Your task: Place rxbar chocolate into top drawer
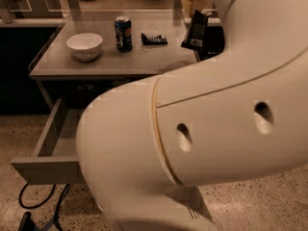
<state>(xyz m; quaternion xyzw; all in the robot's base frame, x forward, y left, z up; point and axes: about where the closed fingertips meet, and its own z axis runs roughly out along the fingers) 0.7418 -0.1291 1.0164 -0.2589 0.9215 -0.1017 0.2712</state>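
Camera view: high at the right, the pincer (197, 7) grips the dark chocolate bar (196, 30), which hangs just below it; the open drawer (44, 170) sits well below-left of it, under the counter (120, 61).

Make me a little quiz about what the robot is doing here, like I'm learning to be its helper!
1. True or false: the top drawer is pulled open.
2. What stands between the white bowl and the blue packet? A) a soda can B) a cup C) an apple
3. Fill in: the claw, up above the table's right end, holds the ____.
Key: 1 true; 2 A; 3 rxbar chocolate.
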